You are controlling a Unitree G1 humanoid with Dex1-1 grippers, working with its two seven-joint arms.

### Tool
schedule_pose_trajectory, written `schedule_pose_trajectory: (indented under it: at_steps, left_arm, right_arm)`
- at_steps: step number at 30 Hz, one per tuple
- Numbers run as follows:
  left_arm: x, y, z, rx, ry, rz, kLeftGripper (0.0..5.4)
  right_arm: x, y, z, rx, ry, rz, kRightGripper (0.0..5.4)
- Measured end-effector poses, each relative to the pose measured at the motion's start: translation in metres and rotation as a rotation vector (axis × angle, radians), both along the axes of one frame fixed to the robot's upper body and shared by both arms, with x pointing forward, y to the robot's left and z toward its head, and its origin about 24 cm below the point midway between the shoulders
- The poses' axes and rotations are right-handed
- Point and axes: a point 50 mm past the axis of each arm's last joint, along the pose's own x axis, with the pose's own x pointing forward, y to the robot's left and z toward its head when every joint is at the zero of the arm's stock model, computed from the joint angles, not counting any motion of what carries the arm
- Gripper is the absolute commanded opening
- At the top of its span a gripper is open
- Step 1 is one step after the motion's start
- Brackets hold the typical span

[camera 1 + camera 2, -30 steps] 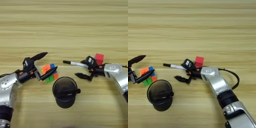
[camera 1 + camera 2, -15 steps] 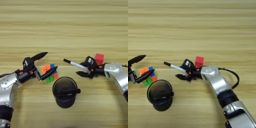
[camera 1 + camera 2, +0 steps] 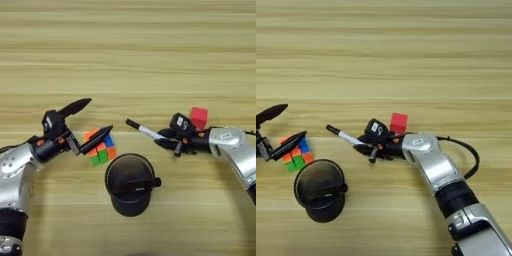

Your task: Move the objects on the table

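Mid-pickup, by the look of it: right end effector (image 3: 167, 140) clamped on the marker pen (image 3: 142, 130) beside the red block (image 3: 199, 117), left end effector (image 3: 87, 122) spread wide at the puzzle cube (image 3: 100, 149); next, probably lifting the pen off the table (image 3: 128, 50).

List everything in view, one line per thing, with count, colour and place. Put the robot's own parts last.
puzzle cube: one, orange, blue, green and red squares, left of centre, partly under the left tool's lower finger.
marker pen: one, white body with black tip, centre-right, slanted, its right end at the right tool.
red block: one, red, right side, just beyond the right tool.
black cup: one, black, round, with a black pen in it, near-centre, nearer the robot than the cube.
table: one, light wood with horizontal grain, fills the view.
left tool: one, black fingers spread open, by the cube.
right tool: one, black fingers, closed on the marker pen.
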Motion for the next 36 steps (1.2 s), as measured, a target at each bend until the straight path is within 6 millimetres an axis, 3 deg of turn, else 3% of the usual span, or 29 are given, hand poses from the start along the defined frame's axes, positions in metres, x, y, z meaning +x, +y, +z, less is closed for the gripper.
schedule_pose_trajectory:
  at_steps: [15, 20, 24, 36]
  left_arm:
    - [0.014, 0.003, 0.023, -0.017, -0.099, 0.159, 5.4]
    - [0.013, 0.014, 0.029, 0.029, -0.115, 0.164, 5.4]
    - [0.004, 0.025, 0.039, 0.058, -0.14, 0.116, 5.4]
    - [-0.027, 0.031, 0.017, 0.094, -0.021, 0.012, 5.4]
  right_arm:
    - [0.0, 0.002, 0.0, 0.019, -0.002, -0.014, 0.75]
    - [0.0, 0.004, 0.0, 0.025, -0.002, -0.015, 0.75]
    - [0.0, 0.005, 0.0, 0.03, -0.001, -0.016, 0.75]
    - [0.001, 0.004, -0.001, 0.038, 0.011, -0.029, 0.75]
